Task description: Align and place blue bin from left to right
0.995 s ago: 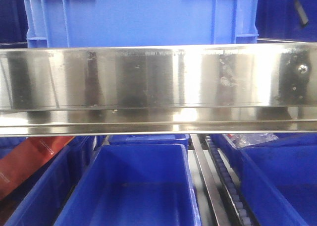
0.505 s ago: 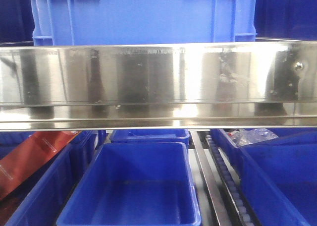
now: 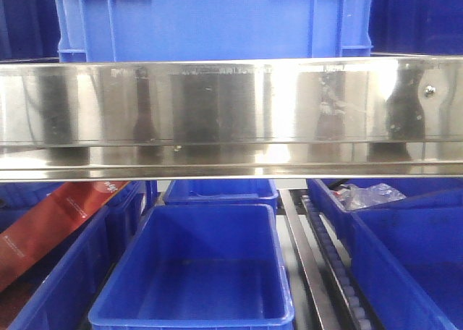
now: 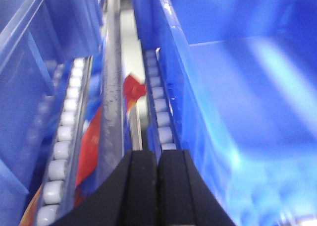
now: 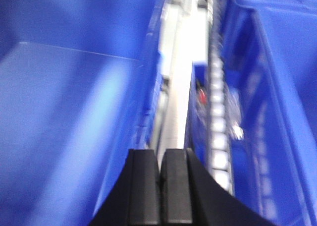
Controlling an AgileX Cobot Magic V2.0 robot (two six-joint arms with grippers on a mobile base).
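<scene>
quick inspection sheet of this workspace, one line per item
surface: polished steel shelf rail across the front view; roller tracks run between tubs below
job's things: blue bin on the upper level behind the rail, ribbed wall facing the camera
clutter: red package at lower left; clear plastic bag in a right-hand tub
grippers: left gripper shut, empty; right gripper shut, empty
cables: nothing seen
surroundings: empty smooth blue tub in the middle below, more tubs either side

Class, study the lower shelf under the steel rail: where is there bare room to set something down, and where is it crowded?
Free: inside the middle tub, which looks empty. Crowded: the red package fills the left side, and the roller track squeezes between the middle tub and the right tub.
</scene>
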